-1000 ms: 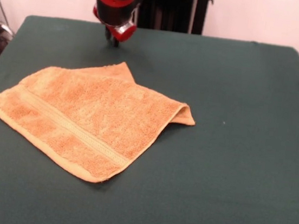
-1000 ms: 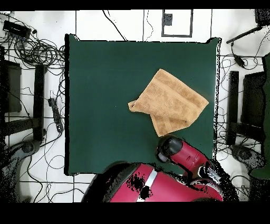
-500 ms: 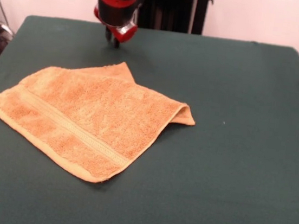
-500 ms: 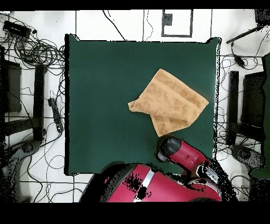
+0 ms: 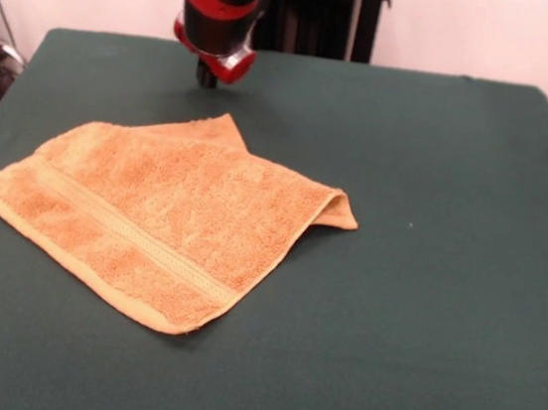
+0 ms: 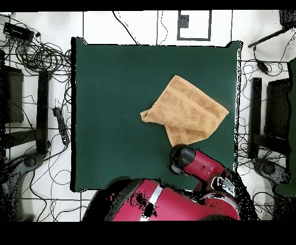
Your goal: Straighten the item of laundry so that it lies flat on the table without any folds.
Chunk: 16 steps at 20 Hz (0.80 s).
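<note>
One orange towel (image 5: 157,221) before you, lying on the green table (image 5: 424,284) with one side folded over itself, one red and black arm above its far corner, gripper (image 5: 207,76) opening you cannot tell, holding nothing, cables (image 6: 40,58) on the surrounding floor.

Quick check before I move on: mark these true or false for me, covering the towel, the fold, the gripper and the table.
1. The towel lies fully flat. False: one corner is folded over.
2. The gripper holds the towel. False: it hangs beyond the towel's far corner, apart from it.
3. A woven band shows near the towel's front edge. True.
4. The towel is the only thing lying on the green table. True.
5. The towel hangs over the table's edge. False: it lies wholly on the table.
</note>
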### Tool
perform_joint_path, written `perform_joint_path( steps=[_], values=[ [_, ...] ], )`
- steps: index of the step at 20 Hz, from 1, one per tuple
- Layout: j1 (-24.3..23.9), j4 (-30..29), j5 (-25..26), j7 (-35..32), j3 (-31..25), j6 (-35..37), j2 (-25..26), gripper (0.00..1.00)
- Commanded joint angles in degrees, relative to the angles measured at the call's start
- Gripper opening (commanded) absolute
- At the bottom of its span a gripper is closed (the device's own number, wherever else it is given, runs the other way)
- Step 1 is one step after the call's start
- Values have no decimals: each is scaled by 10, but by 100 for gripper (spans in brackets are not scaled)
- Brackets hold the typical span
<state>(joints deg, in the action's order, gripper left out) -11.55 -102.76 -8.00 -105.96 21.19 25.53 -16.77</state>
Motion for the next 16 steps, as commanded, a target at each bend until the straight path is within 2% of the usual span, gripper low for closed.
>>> perform_joint_path(
  steps=[1, 9, 10, 16],
  values=[
    [-5, 118, -19, -42, -124, -21, 26, 0],
    [-9, 132, -3, -30, -135, -16, 25, 0],
    [1, 139, 5, -40, -123, -19, 28, 100],
    [-6, 144, 17, -39, -133, -9, 26, 100]
  ],
)
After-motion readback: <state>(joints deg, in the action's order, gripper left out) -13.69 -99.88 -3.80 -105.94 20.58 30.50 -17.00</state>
